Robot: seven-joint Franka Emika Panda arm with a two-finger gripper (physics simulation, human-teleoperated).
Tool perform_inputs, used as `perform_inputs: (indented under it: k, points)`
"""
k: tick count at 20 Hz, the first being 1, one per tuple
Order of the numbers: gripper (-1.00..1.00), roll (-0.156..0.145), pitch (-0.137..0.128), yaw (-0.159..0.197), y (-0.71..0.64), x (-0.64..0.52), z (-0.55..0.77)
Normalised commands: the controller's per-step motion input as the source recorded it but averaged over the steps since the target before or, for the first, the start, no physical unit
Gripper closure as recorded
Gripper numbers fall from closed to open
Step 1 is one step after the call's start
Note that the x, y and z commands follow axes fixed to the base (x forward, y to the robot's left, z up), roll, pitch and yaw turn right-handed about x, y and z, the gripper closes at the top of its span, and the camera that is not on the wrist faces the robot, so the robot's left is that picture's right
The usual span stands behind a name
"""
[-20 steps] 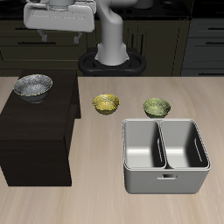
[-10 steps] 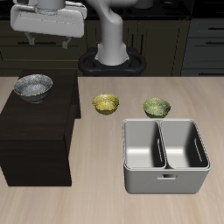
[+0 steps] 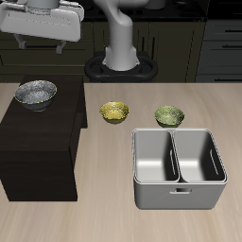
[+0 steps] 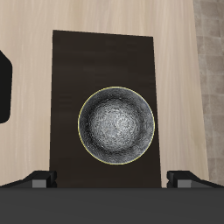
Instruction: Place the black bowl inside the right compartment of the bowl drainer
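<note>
Atop the black cabinet (image 3: 38, 142), the black bowl (image 3: 35, 93) sat untouched; the gripper (image 3: 43, 43) hovered high above, jaws spread, needing a centred descent onto one rim.

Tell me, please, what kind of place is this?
Probably a simulated kitchen: dark drawer fronts run behind the wooden table, which holds a bowl drainer, a black bowl and two small yellow-green bowls.

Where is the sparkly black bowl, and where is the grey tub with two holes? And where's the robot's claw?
black bowl (image 4: 117, 125): wrist view, middle of its inside.
bowl drainer (image 3: 174, 157): exterior view, the wall between its two wells.
claw (image 3: 41, 43): exterior view, between its fingertips, high above the table.
</note>
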Motion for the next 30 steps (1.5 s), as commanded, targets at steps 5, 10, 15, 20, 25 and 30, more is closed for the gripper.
perform_inputs:
  k: [5,10,15,20,25,30]
  points:
    - [-1.0,0.01,0.016,-0.013,0.0,0.18,-0.06]
    - [-1.0,0.022,0.02,-0.021,0.16,0.13,-0.21]
    - [-1.0,0.012,0.011,-0.029,0.13,0.08,-0.15]
    - [-1.0,0.008,0.049,-0.009,0.16,0.14,-0.35]
    - [-1.0,0.004,0.045,-0.006,0.19,0.04,-0.28]
    - [-1.0,0.001,0.003,-0.018,0.06,0.0,-0.12]
